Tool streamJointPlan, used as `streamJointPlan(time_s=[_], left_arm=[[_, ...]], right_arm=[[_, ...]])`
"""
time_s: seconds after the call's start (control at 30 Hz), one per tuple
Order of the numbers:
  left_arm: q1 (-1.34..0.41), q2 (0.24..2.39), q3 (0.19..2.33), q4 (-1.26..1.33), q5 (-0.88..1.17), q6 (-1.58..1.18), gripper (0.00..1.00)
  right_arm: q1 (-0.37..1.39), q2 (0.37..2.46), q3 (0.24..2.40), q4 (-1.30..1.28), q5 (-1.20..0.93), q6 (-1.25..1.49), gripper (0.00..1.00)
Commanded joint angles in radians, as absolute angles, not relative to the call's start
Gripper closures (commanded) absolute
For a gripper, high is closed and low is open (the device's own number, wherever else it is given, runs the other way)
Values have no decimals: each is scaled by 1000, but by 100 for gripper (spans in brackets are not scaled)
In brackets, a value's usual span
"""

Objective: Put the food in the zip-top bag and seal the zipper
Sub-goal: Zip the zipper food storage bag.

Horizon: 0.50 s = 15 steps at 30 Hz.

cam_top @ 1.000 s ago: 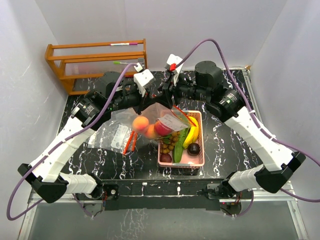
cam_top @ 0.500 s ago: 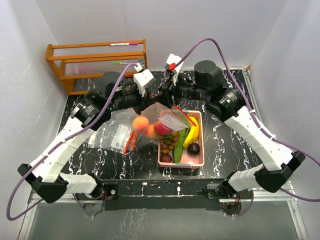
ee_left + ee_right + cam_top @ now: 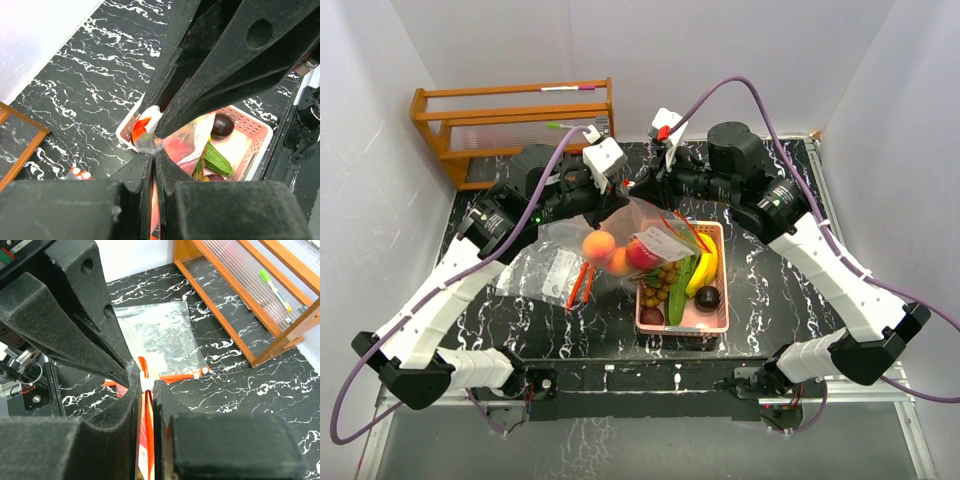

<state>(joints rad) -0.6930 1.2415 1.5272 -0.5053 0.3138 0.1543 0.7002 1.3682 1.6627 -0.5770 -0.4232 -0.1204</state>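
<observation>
A clear zip-top bag (image 3: pixel 625 235) with an orange zipper hangs lifted over the table, holding two orange fruits (image 3: pixel 599 246) and a red fruit (image 3: pixel 644 256). My left gripper (image 3: pixel 618 195) is shut on the bag's top corner; its wrist view shows the plastic pinched in the left gripper (image 3: pixel 155 156). My right gripper (image 3: pixel 638 186) is shut on the zipper strip by its white slider (image 3: pixel 146 383), tip to tip with the left. More food lies in the pink basket (image 3: pixel 715 318): bananas (image 3: pixel 705 265), cucumbers (image 3: pixel 681 288), longans (image 3: pixel 657 284), dark purple fruits (image 3: pixel 707 297).
A second flat clear bag (image 3: pixel 548 268) with an orange zipper lies on the black marbled table at the left. An orange wooden rack (image 3: pixel 515 125) stands at the back left. White walls close in both sides.
The left arm has shifted slightly left and up, stretching the bag's top; the bag with its fruits hangs a little more to the left. The right arm has hardly moved.
</observation>
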Motion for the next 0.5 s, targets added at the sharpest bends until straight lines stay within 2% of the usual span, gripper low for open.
streamJointPlan(time_s=[0.0, 0.47], left_arm=[[-692, 1181, 1552, -471, 281, 138, 100], [-692, 1163, 1532, -463, 290, 150, 100]], right_arm=[[700, 1360, 1702, -574, -380, -118, 92], [698, 1324, 1681, -570, -391, -121, 92]])
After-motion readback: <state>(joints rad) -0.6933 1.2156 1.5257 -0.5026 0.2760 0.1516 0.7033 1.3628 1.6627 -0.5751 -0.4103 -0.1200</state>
